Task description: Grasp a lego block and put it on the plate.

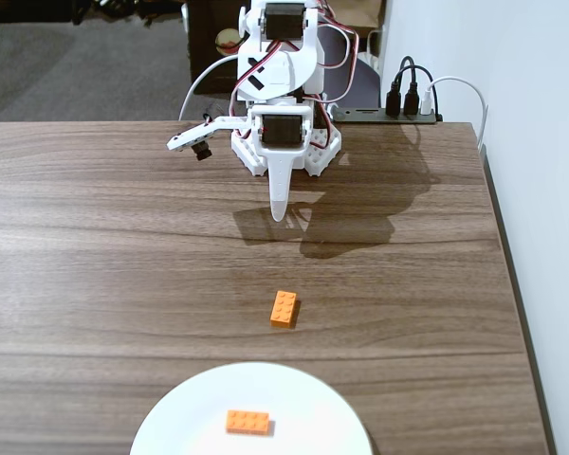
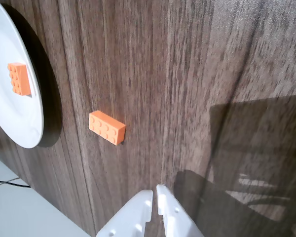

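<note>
Lego block (image 1: 284, 308) (image 2: 107, 127) flat on bare wooden table (image 1: 95, 246), between plate (image 1: 190, 417) (image 2: 10, 118) and arm, touching neither. Second orange brick (image 1: 247, 421) (image 2: 18, 78) on plate. Gripper (image 1: 279, 210) (image 2: 155, 194) well apart, closed and empty, fingertips nearly touching. Path between unobstructed.

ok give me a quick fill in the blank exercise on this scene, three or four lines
1. One orange brick already lies on the white ____.
2. The other orange brick lies on the bare ____, between the arm and the plate.
3. The gripper holds ____.
4. Both bricks are coloured ____.

Missing words: plate; table; nothing; orange
</note>
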